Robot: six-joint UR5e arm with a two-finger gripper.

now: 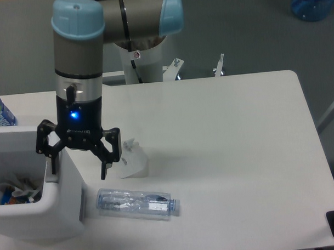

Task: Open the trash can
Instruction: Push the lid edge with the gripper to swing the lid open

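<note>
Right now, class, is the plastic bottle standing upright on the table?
No, the plastic bottle lies on its side on the table, beside the trash can.

Arm (79,57): fat cylindrical links in brushed silver-grey metal, capped w/ pale-blue rounded plastic covers at the joints. Wrist section silver up top, thin dark seam ring, then black lower collar w/ small black connector stub and a lit blue LED. Faint grey lettering below the LED, too small to read. Hand (78,154): matte black, two-finger, angular linkage bars either side, narrow fingertips. Thin black cable w/ small red mark near the white base pedestal behind.
</note>
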